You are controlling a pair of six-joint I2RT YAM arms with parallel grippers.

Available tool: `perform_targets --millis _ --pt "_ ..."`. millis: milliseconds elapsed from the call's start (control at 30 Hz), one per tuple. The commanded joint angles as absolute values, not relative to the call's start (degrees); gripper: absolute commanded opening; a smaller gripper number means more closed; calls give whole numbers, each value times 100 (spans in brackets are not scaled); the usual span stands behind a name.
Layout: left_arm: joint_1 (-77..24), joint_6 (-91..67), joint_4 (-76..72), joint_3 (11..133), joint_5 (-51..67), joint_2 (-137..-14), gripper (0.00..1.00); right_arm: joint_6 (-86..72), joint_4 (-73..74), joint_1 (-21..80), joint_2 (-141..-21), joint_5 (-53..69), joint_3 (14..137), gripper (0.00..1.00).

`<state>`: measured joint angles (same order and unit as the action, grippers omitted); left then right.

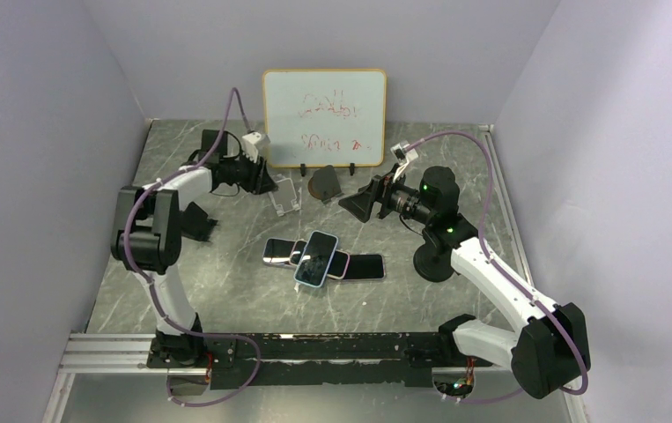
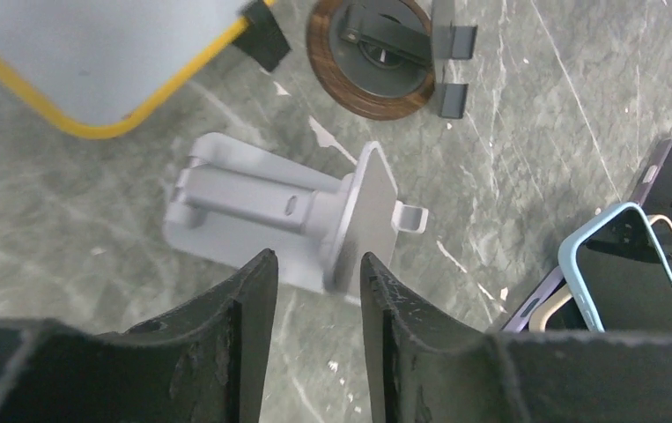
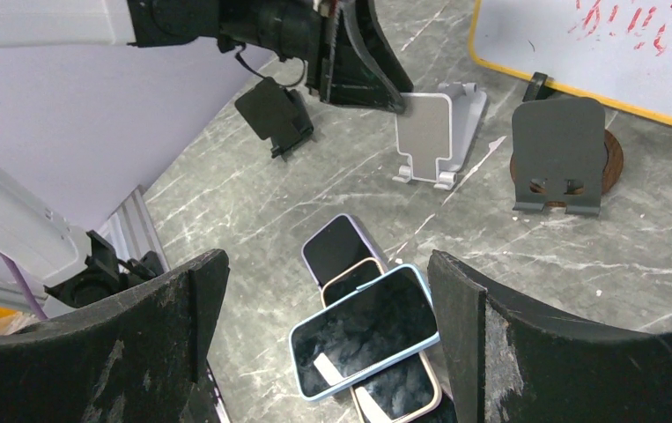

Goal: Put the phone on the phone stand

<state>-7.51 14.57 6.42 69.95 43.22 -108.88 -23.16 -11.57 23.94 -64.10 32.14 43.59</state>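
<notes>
Glossy blue-cased phone (image 3: 365, 330), angular silver stand (image 3: 433, 132)

Pale lilac walls (image 1: 50, 132) enclose a grey marble tabletop (image 1: 226, 304) (white veins); a whiteboard (image 1: 324, 117) stands just beyond the left gripper (image 1: 272, 183).

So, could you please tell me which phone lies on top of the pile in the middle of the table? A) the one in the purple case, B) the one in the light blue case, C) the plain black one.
B: the phone in the light blue case lies across the other phones, its whole screen uncovered.
</notes>
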Motion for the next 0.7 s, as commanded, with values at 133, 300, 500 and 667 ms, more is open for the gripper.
perform_targets --millis 133,300,500,667 --pt "54 1429 705 6694 3973 -9290 50 -2338 -1404 2362 -6458 3314 4257 88" --pt "322 824 935 6216 2265 -8015 60 -2409 -1520 2364 -6565 3361 4227 88" --pt "818 340 1639 5396 1633 -7135 59 -2498 -1638 2377 -6661 3484 4197 88" --pt "1300 226 1828 5065 1537 -7243 58 -2540 -1624 2384 -6667 3560 4218 88"
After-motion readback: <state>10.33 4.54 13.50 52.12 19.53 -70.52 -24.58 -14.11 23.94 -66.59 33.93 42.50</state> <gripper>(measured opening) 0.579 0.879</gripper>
